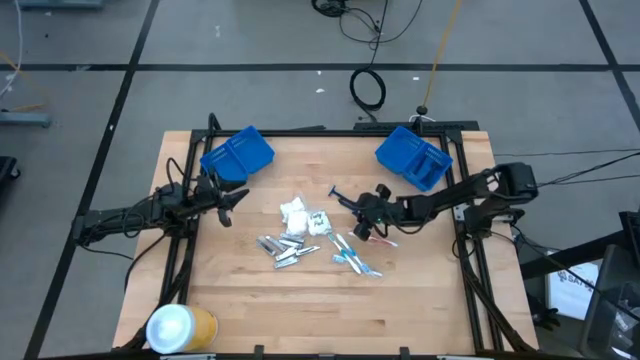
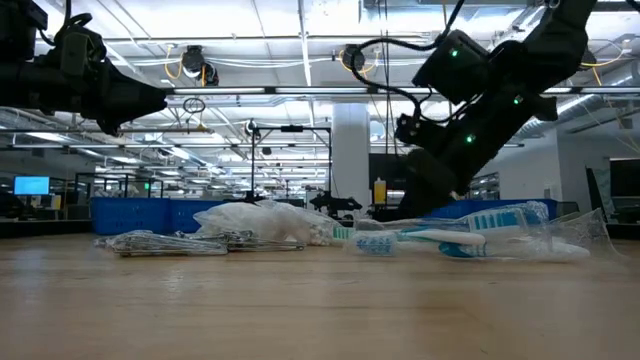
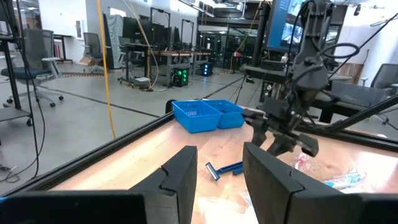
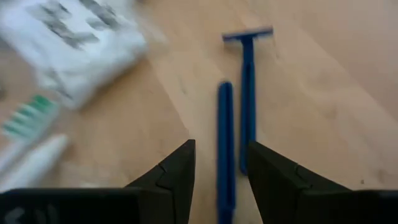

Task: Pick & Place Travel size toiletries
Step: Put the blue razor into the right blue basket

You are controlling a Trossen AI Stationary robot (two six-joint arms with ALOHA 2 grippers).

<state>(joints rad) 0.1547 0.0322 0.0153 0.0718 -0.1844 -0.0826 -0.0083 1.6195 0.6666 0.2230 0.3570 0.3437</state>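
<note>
Right gripper (image 4: 221,180), fingers apart, straddles two blue razors (image 4: 236,118) beside the white packets (image 4: 74,46), lining up a pick.

Hardly any writing can be read. The white packets (image 4: 74,46) beside the razor (image 4: 247,93) carry dark print, but most of it is too blurred to make out.

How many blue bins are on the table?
2. One blue bin sits near the table's far left corner, the other blue bin near the far right corner. None looks hidden.
</note>
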